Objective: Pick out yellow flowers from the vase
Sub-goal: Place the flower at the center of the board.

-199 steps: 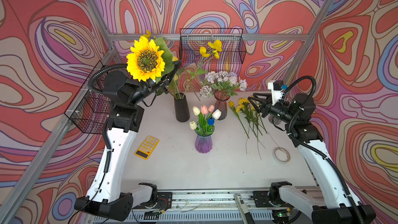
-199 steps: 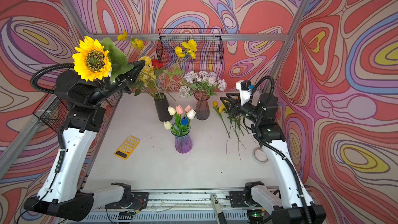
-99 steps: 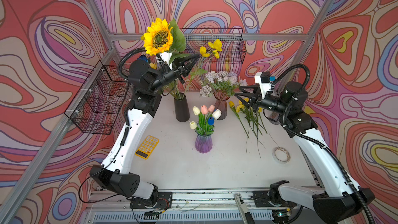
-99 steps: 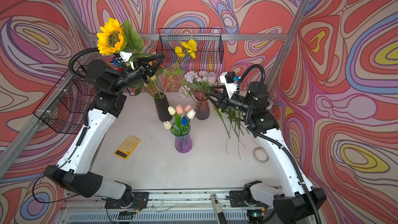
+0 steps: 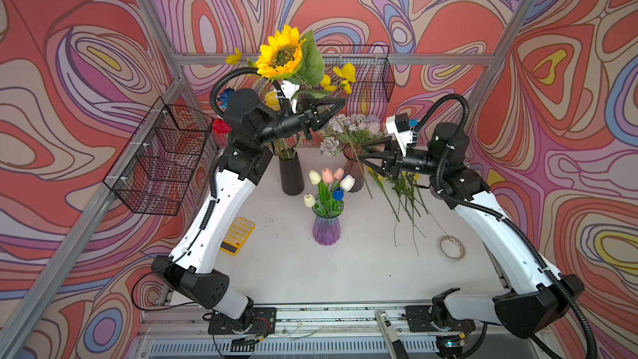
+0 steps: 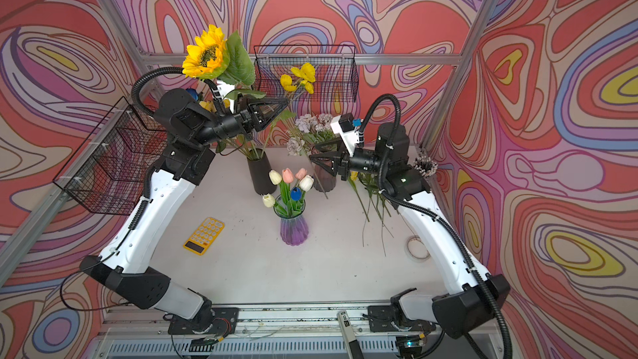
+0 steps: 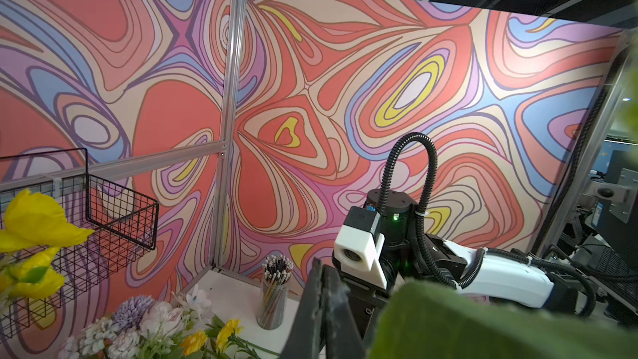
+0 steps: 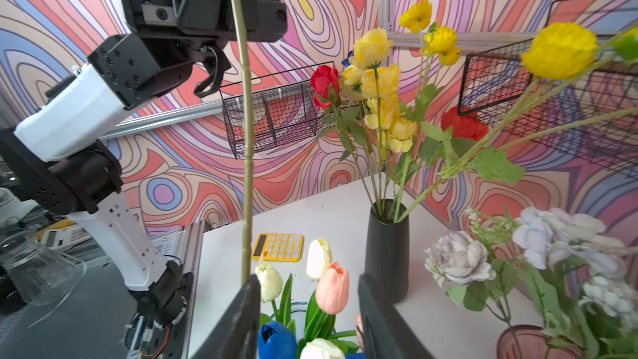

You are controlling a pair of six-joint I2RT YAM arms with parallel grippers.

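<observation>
Swirl-patterned walls: left hand (image 5: 340, 103) clamped on the sunflower (image 5: 281, 55) stem, right hand (image 5: 361, 153) apart beside it; a mistimed release could drop it.

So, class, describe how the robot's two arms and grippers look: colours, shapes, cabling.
The left arm and right arm have white shells with black joints and bases. A black ribbed hose loops over each wrist. The left gripper and right gripper are black, tapering triangles, each beside a white camera block.

My left gripper (image 6: 280, 104) pinches the sunflower (image 6: 204, 54) high by its stem; my right gripper (image 6: 312, 157), jaws parted, sits beside that stem.
</observation>
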